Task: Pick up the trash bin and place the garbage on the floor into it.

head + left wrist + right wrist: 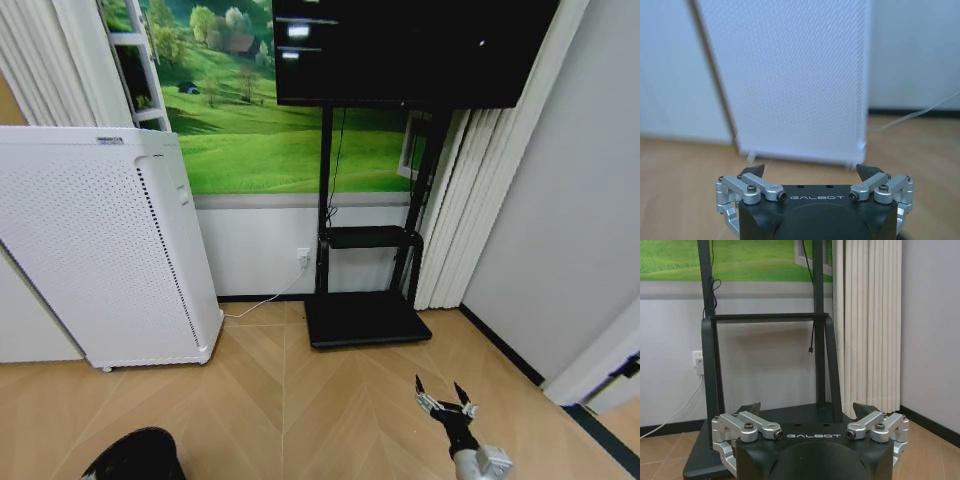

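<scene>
trash bin (135,455): round, black, upright | on tan chevron floor (300,400)

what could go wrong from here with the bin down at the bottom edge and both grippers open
The trash bin sits at the head view's bottom edge, so a grasp by the left gripper may be poorly aimed. The white appliance and its cable stand close by; driving could snag them. The right gripper hangs open near the TV stand.

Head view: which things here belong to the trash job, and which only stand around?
Job:
- trash bin, near left on floor
- right claw, open, empty
- left claw, open, empty

Only standing around:
- white appliance
- TV stand
- screen
- curtain
</scene>
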Tool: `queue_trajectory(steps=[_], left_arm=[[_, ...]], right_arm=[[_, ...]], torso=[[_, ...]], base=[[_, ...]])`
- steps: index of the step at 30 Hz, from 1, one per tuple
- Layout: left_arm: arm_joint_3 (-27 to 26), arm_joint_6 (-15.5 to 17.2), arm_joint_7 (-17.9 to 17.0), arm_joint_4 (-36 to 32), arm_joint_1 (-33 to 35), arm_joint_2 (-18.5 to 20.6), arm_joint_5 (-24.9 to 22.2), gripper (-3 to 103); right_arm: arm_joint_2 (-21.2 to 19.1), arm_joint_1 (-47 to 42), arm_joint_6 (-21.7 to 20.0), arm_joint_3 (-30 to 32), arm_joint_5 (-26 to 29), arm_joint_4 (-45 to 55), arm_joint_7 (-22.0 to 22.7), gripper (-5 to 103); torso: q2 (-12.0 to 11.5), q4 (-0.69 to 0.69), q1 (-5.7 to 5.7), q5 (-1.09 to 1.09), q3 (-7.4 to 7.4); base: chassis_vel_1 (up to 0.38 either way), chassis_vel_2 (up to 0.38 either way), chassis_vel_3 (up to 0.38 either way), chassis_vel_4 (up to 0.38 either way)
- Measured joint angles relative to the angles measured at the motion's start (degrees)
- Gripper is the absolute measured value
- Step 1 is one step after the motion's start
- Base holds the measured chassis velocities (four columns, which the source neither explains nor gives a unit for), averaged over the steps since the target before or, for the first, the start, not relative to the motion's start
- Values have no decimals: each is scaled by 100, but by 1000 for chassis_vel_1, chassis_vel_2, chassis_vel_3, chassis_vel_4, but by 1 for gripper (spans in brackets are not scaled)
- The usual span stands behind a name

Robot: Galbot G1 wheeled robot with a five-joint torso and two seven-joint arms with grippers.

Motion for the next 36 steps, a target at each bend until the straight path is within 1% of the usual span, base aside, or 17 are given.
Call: queue_trajectory(steps=[1,3,4,6,7,9,10,11,12,13,15,16,17,19,21,26,36], left_arm=[[0,0,0,0,0,0,0,100],[261,-150,149,-400,-358,169,413,100],[261,-150,149,-400,-358,169,413,100],[759,-141,149,-557,-779,416,729,100],[759,-141,149,-557,-779,416,729,100],[1291,-139,138,-623,-1065,569,821,100],[1291,-139,138,-623,-1065,569,821,100],[1599,-139,123,-669,-1189,601,841,100],[1787,-148,130,-694,-1242,599,864,100],[1787,-148,130,-694,-1242,599,864,100],[2285,-227,156,-733,-1279,561,1020,100],[2285,-227,156,-733,-1279,561,1020,100],[2597,-335,201,-751,-1242,536,1180,100],[2625,-351,206,-753,-1237,533,1199,100],[2842,-552,281,-777,-1159,480,1451,100],[2735,-539,282,-846,-1149,446,1425,100],[2685,-502,267,-856,-1145,436,1397,100]], right_arm=[[0,0,0,0,0,0,0,100],[15,-252,-13,19,13,372,-22,100],[15,-252,-13,19,13,372,-22,100],[103,-607,8,41,-18,790,-225,100],[103,-607,8,41,-18,790,-225,100],[161,-799,69,37,-121,1030,-346,100],[161,-799,69,37,-121,1030,-346,100],[166,-861,97,20,-207,1133,-412,100],[165,-884,103,-6,-255,1185,-453,100],[165,-884,103,-6,-255,1185,-453,100],[157,-913,103,-96,-311,1275,-591,100],[157,-913,103,-96,-311,1275,-591,100],[152,-901,103,-153,-314,1286,-726,100],[151,-898,103,-159,-314,1287,-737,100],[82,-763,85,-198,-326,1225,-799,100],[8,-718,-108,-116,-174,1224,-727,100],[5,-716,-160,-99,-149,1229,-704,100]], torso=[[0,0,0,0,0],[0,-3,0,0,0],[0,-3,0,0,0],[0,-4,0,-2,0],[0,-4,0,-2,0],[0,-5,0,-4,0],[0,-5,0,-4,0],[0,-3,0,-2,0],[0,-1,0,-2,0],[0,-1,0,-2,0],[0,1,0,-2,1],[0,1,0,-2,1],[0,0,0,-1,0],[0,0,0,-2,0],[0,1,0,0,0],[0,-1,0,-1,0],[0,-1,0,-1,0]], base=[[0,0,0,0],[0,0,0,0],[0,0,0,0],[0,0,0,0],[0,0,0,0],[0,0,0,0],[0,0,0,0],[0,0,0,0],[0,0,0,0],[0,0,0,0],[0,0,0,0],[0,0,0,0],[0,0,0,0],[0,0,0,0],[0,0,0,0],[0,0,0,0],[0,0,0,0]])
